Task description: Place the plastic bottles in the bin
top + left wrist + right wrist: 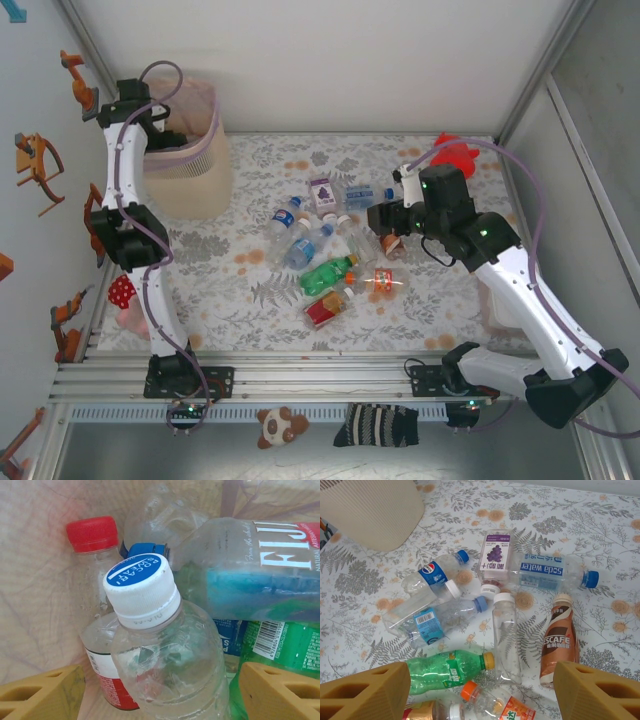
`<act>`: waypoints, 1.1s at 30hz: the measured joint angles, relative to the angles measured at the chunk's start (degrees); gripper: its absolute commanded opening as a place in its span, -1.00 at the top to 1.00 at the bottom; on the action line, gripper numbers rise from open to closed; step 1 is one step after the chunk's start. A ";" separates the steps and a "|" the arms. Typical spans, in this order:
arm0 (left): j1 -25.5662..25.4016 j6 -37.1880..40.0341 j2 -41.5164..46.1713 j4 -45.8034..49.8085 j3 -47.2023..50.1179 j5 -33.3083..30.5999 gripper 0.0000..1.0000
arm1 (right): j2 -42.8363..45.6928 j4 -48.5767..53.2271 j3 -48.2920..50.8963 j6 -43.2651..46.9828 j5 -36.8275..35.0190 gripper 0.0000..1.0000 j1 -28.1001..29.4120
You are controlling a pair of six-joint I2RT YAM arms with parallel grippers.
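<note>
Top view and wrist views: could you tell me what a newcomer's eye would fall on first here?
The scatter of bottles mid-table on the floral cloth stands out first, with the right gripper open at its right edge. Next comes the bin at the far left, where the left gripper hangs open over bottles already inside, a white-capped bottle nearest.

Bright, even light; soft, faint shadows

A floral-patterned table (250,300) is carrying plastic bottles (325,275) lying clustered at its centre, a beige bin (190,185) standing far-left, and 2 toys: a red plush (455,152) far-right, a red-and-pink plush (122,292) near-left.
</note>
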State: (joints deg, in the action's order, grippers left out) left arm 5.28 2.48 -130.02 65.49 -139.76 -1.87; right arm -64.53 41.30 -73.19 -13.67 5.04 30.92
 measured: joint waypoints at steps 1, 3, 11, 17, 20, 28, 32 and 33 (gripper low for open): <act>-0.02 0.00 0.22 0.00 0.00 0.04 -0.60 | 0.00 0.02 0.00 0.00 0.00 -0.49 0.00; -0.13 -0.13 0.96 0.00 0.00 0.22 -0.59 | 0.00 0.02 0.00 0.00 -0.15 -0.49 0.00; -1.11 -1.20 6.62 -0.13 0.00 2.64 -0.57 | -1.75 0.17 -0.02 0.22 -0.15 -0.50 -1.33; -2.27 -2.23 12.79 -0.57 1.07 5.51 -0.55 | -8.22 1.99 -0.66 1.27 -0.13 -0.49 -3.63; -2.67 -3.04 16.28 -1.57 3.56 7.82 -0.55 | -12.20 3.02 -1.90 2.43 -0.17 -0.47 -4.90; -2.95 -5.51 27.39 -6.51 16.04 14.58 -0.54 | -24.15 4.68 -7.98 5.79 -1.92 -0.36 -7.96; -2.95 -7.17 34.95 -11.13 25.77 18.23 -0.54 | -31.47 4.90 -11.98 7.34 -3.21 -0.30 -9.22; -2.99 -7.67 36.96 -12.46 28.52 19.02 -0.54 | -33.22 4.83 -12.90 7.67 -3.37 -0.28 -9.42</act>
State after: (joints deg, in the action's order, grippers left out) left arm 2.28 -5.19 -93.06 53.04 -111.24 17.15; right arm -97.76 46.13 -86.08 -6.00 1.67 21.50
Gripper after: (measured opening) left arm 0.770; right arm 0.655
